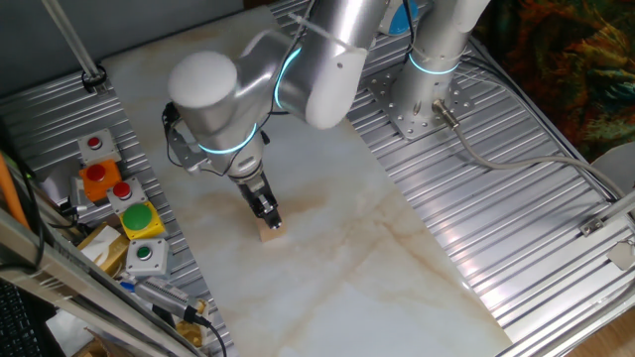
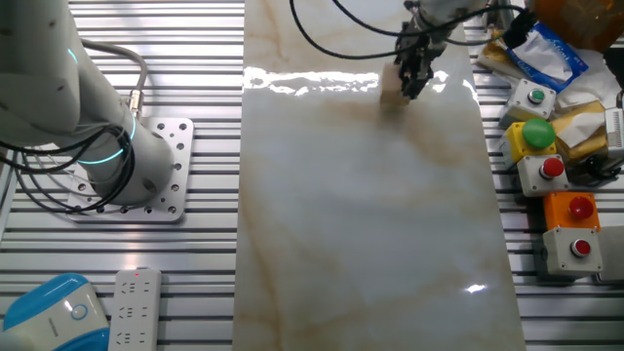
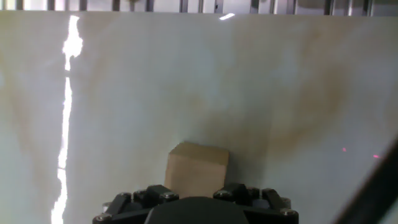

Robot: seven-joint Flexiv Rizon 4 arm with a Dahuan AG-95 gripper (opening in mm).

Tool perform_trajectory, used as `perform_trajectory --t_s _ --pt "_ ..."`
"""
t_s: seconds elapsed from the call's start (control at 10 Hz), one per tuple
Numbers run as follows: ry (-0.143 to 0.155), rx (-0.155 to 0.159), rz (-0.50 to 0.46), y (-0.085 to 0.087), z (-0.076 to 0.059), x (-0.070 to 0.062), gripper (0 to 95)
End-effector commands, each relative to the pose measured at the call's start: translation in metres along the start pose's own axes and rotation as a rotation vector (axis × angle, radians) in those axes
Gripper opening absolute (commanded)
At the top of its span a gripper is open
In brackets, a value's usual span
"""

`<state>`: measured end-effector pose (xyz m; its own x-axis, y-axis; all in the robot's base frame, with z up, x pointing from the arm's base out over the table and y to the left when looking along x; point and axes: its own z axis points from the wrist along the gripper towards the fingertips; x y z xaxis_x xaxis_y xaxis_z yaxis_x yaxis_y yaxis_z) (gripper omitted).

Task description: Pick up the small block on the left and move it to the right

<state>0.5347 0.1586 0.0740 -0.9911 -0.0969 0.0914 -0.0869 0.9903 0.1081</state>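
Note:
The small block point(image 1: 270, 235) is a tan wooden cube on the marble tabletop point(image 1: 397, 268), left of the middle in one fixed view. My gripper point(image 1: 268, 218) points straight down onto it, with the fingertips above its top. In the hand view the small block point(image 3: 196, 169) shows just beyond my two black fingers point(image 3: 155, 196), which do not touch it. In the other fixed view my gripper point(image 2: 412, 86) is at the far edge of the marble, and the small block point(image 2: 393, 93) shows as a faint tan patch beside it.
A row of button boxes point(image 1: 124, 203) lies on the ribbed metal at the left edge; in the other fixed view these boxes point(image 2: 548, 161) are on the right. The arm's base point(image 1: 422, 94) stands at the back. A power strip point(image 2: 135, 310) lies near the front left.

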Motion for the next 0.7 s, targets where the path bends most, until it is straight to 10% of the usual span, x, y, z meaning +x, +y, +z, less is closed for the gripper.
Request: perform_trajectory --t_s 0.1,0.4,0.7 --pt "0.000 -0.005 0.008 -0.002 0.009 -0.004 95.0" --pt "0.005 0.001 0.009 0.000 -0.002 -0.001 95.0" --pt "0.031 0.090 -0.003 -0.014 -0.023 0.003 57.0"
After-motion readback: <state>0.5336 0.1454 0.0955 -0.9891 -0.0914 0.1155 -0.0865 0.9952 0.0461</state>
